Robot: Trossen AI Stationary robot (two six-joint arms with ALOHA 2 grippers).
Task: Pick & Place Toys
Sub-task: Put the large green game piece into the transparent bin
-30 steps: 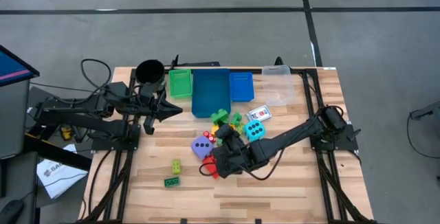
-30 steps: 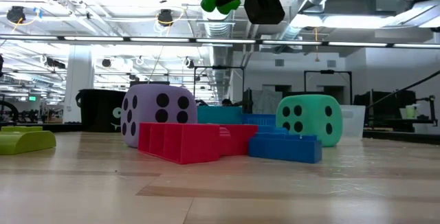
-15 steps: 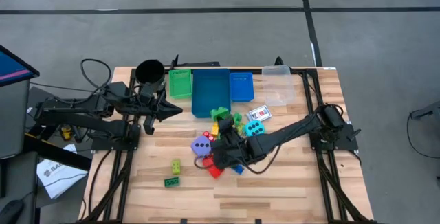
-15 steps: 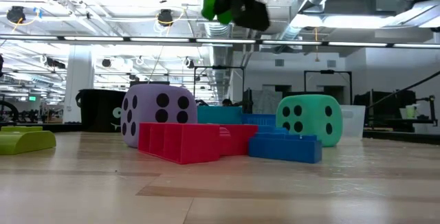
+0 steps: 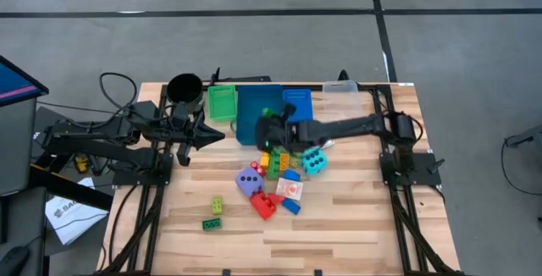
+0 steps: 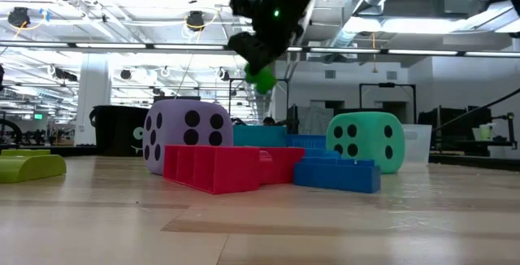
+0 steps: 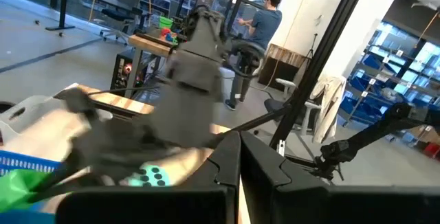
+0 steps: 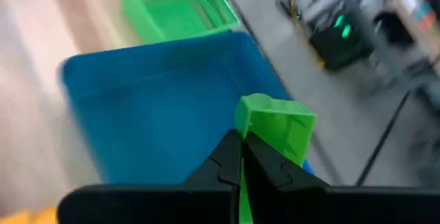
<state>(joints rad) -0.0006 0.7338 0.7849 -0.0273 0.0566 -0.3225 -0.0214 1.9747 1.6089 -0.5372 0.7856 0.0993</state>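
My right gripper (image 5: 264, 132) reaches from the table's right side over the large blue tray (image 8: 158, 107) at the far middle, shut on a green brick (image 8: 275, 124), which also shows in the low view (image 6: 262, 78). On the table lie a purple die (image 5: 249, 179), a teal die (image 5: 312, 161), a red brick (image 5: 264, 205), a blue brick (image 5: 291, 206), a white card (image 5: 290, 189) and two small bricks (image 5: 215, 213) at the near left. My left gripper (image 5: 216, 136) waits at the far left, shut and holding nothing. My right gripper pinches the green brick by its near lower edge (image 8: 249, 140) between its two fingertips. The fingers slant down from the table's right side. The rest of the brick sticks out past the fingertips, lifted clear above the blue tray.
A green tray (image 5: 222, 102), a small blue tray (image 5: 297, 103) and a clear tray (image 5: 343, 105) stand along the far edge beside the large blue one. A black cup (image 5: 185, 87) stands far left. Yellow, orange and green bricks (image 5: 278, 159) cluster mid-table.
My right gripper has swung from the near middle of the table toward the far edge, rolling its wrist, and now hangs over the large blue tray. The green brick has gone with it, lifted clear all the way. The red and blue bricks and the white card now show.
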